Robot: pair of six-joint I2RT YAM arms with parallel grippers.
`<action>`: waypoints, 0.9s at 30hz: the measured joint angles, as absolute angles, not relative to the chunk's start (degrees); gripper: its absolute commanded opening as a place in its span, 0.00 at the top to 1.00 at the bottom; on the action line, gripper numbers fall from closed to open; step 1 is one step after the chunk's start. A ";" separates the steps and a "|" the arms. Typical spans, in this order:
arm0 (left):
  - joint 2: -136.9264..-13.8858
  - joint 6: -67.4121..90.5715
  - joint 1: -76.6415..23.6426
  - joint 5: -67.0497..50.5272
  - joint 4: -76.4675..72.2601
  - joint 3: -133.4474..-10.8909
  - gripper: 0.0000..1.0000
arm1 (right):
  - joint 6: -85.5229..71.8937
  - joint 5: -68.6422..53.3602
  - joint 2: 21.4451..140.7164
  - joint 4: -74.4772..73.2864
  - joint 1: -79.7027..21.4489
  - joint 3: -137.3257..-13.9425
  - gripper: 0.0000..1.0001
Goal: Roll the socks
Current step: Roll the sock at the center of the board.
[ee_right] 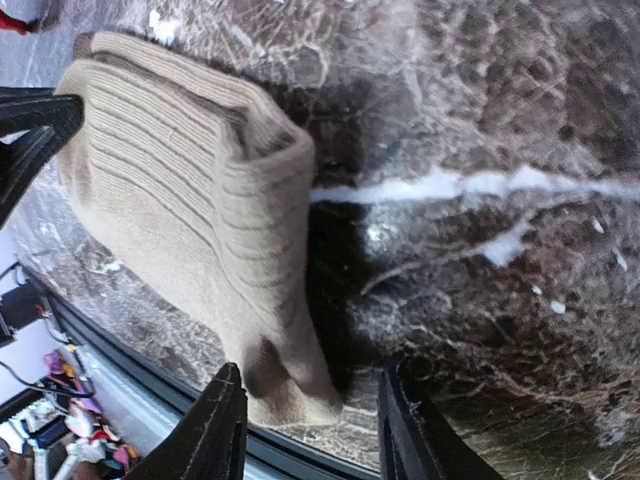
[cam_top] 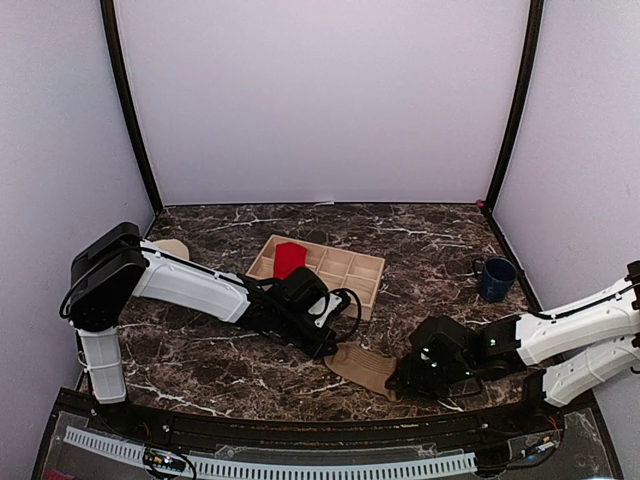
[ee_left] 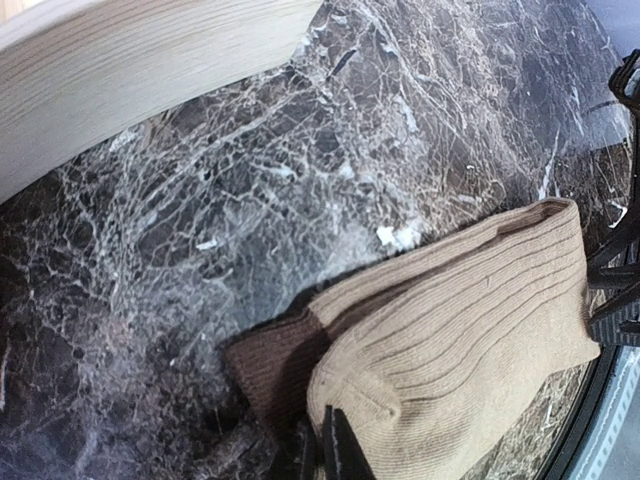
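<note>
The tan-brown sock [cam_top: 365, 368] lies folded on the marble near the front edge, with its darker brown cuff at the left end. My left gripper [cam_top: 330, 345] is at that end; in the left wrist view its jaws [ee_left: 328, 450] are pinched together on the sock's [ee_left: 460, 330] folded edge. My right gripper [cam_top: 403, 382] is open at the sock's right end; in the right wrist view its fingers [ee_right: 310, 430] straddle the sock's [ee_right: 170, 170] tip and are closing. The bright red sock [cam_top: 290, 258] lies in a compartment of the wooden tray [cam_top: 372, 268].
The wooden tray's side [ee_left: 130, 70] stands just behind the left gripper. A blue mug [cam_top: 496, 277] stands at the right. A round beige disc [cam_top: 172, 247] lies at the back left behind the left arm. The table's front rail [ee_right: 150, 380] runs just beside the sock.
</note>
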State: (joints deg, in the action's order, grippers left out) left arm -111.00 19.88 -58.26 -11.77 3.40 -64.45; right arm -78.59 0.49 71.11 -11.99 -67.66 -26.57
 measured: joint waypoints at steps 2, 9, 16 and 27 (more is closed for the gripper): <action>-111.00 19.88 -58.13 -11.94 3.36 -64.45 0.94 | -80.01 0.54 69.49 -10.11 -67.81 -24.69 0.58; -111.07 19.88 -57.71 -12.71 3.31 -64.40 0.94 | -83.13 0.69 69.82 -4.40 -68.18 -22.68 0.59; -111.13 19.88 -57.54 -13.06 3.25 -64.40 0.94 | -84.68 0.49 74.70 2.79 -69.87 -23.29 0.64; -111.15 19.86 -56.97 -13.76 3.03 -64.23 0.94 | -90.52 3.09 69.78 8.54 -72.18 -16.40 0.79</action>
